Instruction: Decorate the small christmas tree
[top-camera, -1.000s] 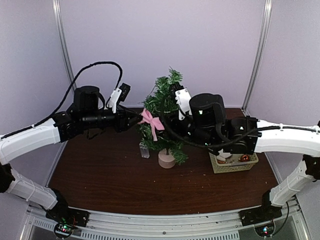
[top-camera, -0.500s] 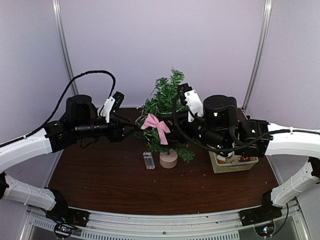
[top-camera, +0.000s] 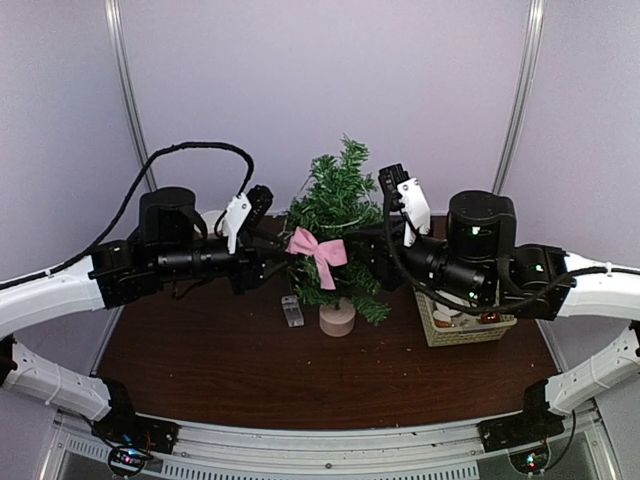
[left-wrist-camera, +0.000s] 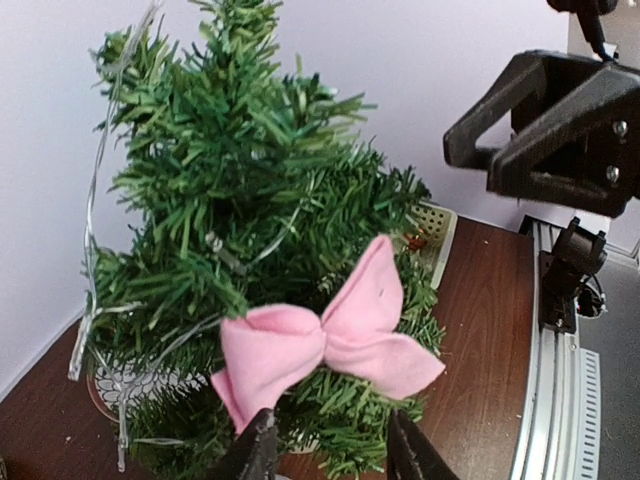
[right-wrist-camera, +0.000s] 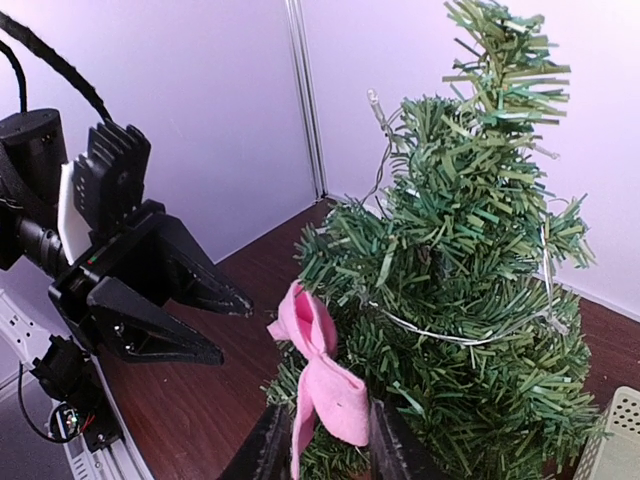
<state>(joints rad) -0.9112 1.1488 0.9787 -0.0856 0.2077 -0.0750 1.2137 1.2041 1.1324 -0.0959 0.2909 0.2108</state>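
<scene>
Left end effector (top-camera: 272, 262) points level at small christmas tree (top-camera: 335, 195).

The small christmas tree (top-camera: 335, 205) fills the middle of the table (top-camera: 220, 370), with 2 grippers flanking it at mid-height: the left gripper (top-camera: 278, 247) just off its left side, the right gripper (top-camera: 368, 248) close at its right branches, both with fingers spread. A pink bow (top-camera: 320, 250) and a thin light wire (left-wrist-camera: 80, 345) drape the near branches, in the way of fingers. Low down, a small clear box (top-camera: 291, 311) sits just left of the base, and a basket (top-camera: 470, 328) blocks the right. The open ways are over the treetop and along the bare front of the table.
</scene>
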